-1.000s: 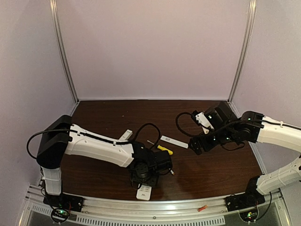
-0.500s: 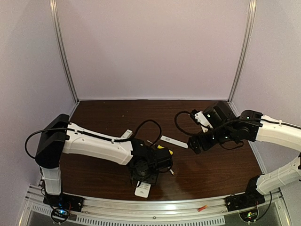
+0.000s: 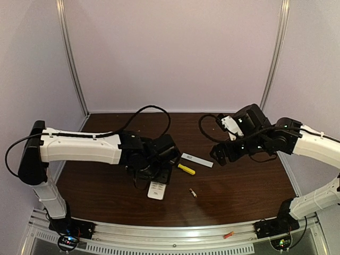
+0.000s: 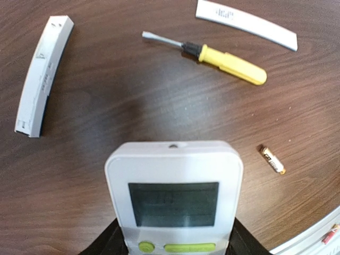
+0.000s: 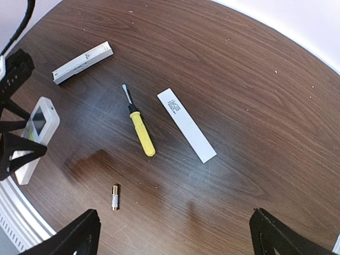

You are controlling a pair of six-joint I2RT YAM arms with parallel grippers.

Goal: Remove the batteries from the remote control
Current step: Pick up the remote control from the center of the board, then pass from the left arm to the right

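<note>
The left claw (image 4: 172, 247) is closed on the remote control (image 4: 174, 186). Its two black fingers press the narrow sides near the button end. The display faces up, so the back, where the cells sit, faces the desk (image 3: 239, 191). I think it is held this way so that gravity helps the cells to drop out. It seems to be raised a little above the wood, but I cannot be sure.

Just beside the remote, toward the right arm, one gold battery (image 4: 272, 160) lies loose on its side, touching nothing. Whether other cells are still inside I cannot tell, because the back is hidden.

Farther out lies the yellow-handled screwdriver (image 4: 223, 57), and behind it the flat white cover (image 4: 247, 24). Both are apart from each other and put aside, probably because the opening work is finished. A long white bar (image 4: 42, 74) lies on the other side.

The right claw (image 5: 178, 239) hangs above this area with its jaws wide apart and holds nothing. To me it looks to be waiting, not lined up with the loose battery.
</note>
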